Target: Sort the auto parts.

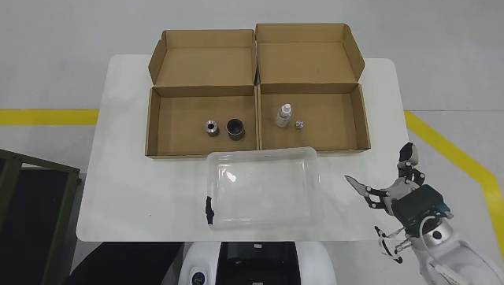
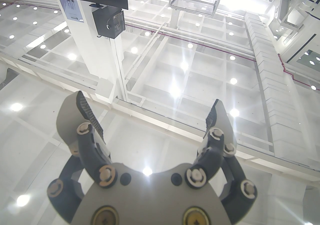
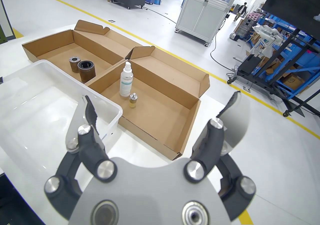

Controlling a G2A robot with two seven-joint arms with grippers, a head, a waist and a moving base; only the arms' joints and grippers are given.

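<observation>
Two open cardboard boxes stand side by side at the back of the white table. In the left box [image 1: 154,127] [image 3: 52,54] are a small metal cylinder [image 1: 210,127] [image 3: 73,63] and a dark ring-shaped sleeve [image 1: 236,129] [image 3: 86,70]. The right box [image 1: 358,127] [image 3: 162,113] holds a white spray bottle [image 1: 283,116] [image 3: 125,80] and a small brass fitting [image 1: 299,124] [image 3: 132,101]. My right gripper [image 1: 381,170] [image 3: 161,98] hangs open and empty near the table's front right corner, beside the clear bin [image 1: 262,153] [image 3: 100,96]. My left gripper [image 2: 148,99] is open, empty, and faces the ceiling.
The clear plastic bin sits in front of the boxes with nothing in it. Both box lids are folded back behind the boxes. The table edge [image 1: 398,127] runs just right of the right box, and yellow floor tape [image 1: 453,155] lies beyond it.
</observation>
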